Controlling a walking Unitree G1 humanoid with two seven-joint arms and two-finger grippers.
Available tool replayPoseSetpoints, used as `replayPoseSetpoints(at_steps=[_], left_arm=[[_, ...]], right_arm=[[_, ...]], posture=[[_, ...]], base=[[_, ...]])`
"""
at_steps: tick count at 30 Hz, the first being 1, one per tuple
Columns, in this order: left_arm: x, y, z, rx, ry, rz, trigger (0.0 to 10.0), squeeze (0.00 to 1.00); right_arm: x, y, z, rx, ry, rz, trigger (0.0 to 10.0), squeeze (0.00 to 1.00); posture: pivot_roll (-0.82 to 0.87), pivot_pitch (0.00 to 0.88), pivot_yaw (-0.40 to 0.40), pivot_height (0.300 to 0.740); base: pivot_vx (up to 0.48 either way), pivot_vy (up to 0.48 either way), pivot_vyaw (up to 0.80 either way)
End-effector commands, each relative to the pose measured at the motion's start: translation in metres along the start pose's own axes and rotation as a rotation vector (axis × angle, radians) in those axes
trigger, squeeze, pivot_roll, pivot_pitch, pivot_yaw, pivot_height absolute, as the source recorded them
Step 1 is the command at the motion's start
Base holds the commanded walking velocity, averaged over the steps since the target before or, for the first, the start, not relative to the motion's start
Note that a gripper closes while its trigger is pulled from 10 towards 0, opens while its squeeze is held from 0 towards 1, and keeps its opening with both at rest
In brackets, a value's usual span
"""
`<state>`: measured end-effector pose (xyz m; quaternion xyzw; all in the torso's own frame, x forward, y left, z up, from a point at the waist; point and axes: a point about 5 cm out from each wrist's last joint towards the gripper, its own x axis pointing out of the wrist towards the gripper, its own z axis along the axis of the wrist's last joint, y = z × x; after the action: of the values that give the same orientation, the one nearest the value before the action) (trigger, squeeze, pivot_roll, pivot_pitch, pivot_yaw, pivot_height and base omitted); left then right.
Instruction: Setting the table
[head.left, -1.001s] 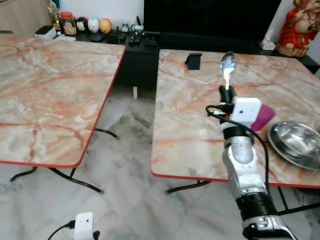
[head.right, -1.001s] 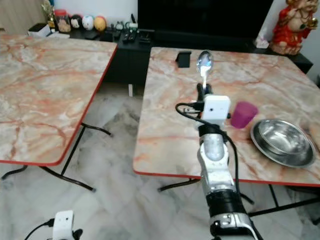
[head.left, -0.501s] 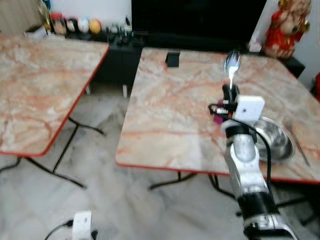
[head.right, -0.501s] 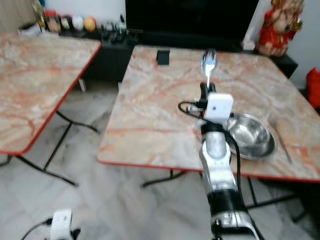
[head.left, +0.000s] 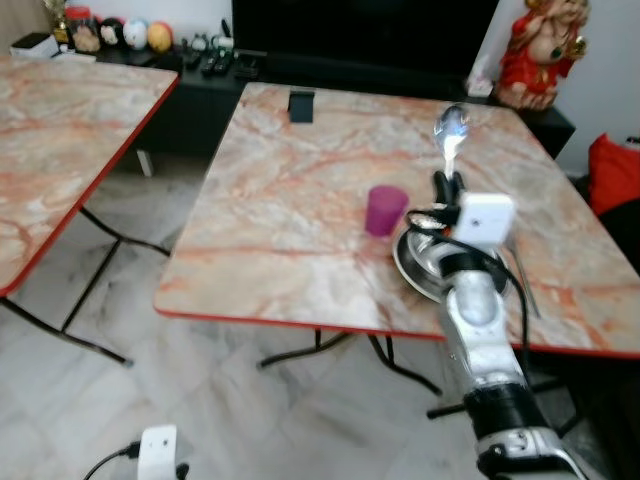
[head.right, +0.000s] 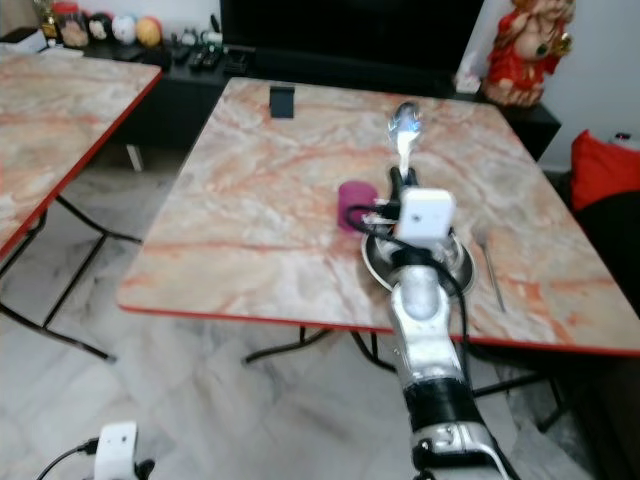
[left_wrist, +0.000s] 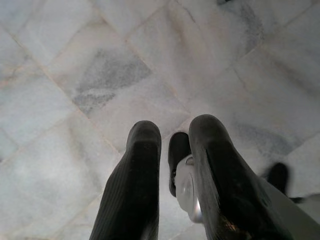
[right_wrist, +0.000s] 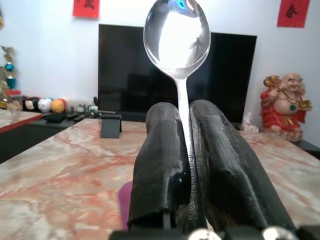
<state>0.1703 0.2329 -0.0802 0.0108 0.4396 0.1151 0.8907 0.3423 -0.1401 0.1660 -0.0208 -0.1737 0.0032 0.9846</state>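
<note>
Since a second ago my head has swung right, so the marble table (head.left: 300, 200) sits central and the purple cup (head.left: 385, 210), earlier partly hidden behind my wrist, stands clear at ten o'clock from the steel bowl (head.right: 455, 262). My right gripper (head.left: 447, 184) is on the move, fingers clamped tight on the spoon (head.left: 451, 130), bowl end up, over that steel bowl (what it holds I can't make out). A fork (head.right: 489, 262) lies at three o'clock of it, near the right edge. Open marble runs toward the red near edge. My wrist view adds a red statue (right_wrist: 286, 106) and a television (right_wrist: 127, 75). My left gripper (left_wrist: 172, 145) hangs over floor tiles (left_wrist: 65, 75), fingers narrowly parted.
</note>
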Motion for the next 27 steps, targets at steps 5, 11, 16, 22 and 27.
replayPoseSetpoints(at_steps=[5, 11, 16, 22, 27], left_arm=[[-0.0008, -0.0063, -0.005, 0.011, 0.019, -0.019, 10.0, 0.0], [-0.0015, -0.0036, -0.0079, 0.014, 0.027, -0.019, 10.0, 0.0], [-0.0018, -0.0029, -0.0091, 0.016, 0.031, -0.018, 10.0, 0.0], [-0.0019, -0.0013, -0.0095, 0.009, 0.031, -0.011, 10.0, 0.0], [-0.002, 0.0, -0.0095, -0.002, 0.028, -0.009, 10.0, 0.0]], right_arm=[[0.0011, -0.012, 0.0029, -0.011, -0.015, -0.031, 10.0, 0.0], [0.0016, -0.0118, 0.0033, -0.012, -0.017, -0.035, 10.0, 0.0], [0.0014, -0.0121, 0.0029, -0.012, -0.016, -0.037, 10.0, 0.0], [0.0011, -0.0128, 0.0023, -0.013, -0.012, -0.041, 10.0, 0.0], [0.001, -0.0142, 0.0021, -0.015, -0.01, -0.046, 10.0, 0.0]], posture=[[0.02, 0.0, -0.079, 0.74], [0.01, 0.0, -0.075, 0.74], [0.02, 0.0, -0.075, 0.74], [0.01, 0.0, -0.071, 0.74], [0.01, 0.0, -0.07, 0.74]], base=[[0.0, -0.296, 0.0], [0.0, -0.296, 0.0], [0.0, -0.294, 0.0], [0.0, -0.049, 0.0], [0.0, 0.0, 0.0]])
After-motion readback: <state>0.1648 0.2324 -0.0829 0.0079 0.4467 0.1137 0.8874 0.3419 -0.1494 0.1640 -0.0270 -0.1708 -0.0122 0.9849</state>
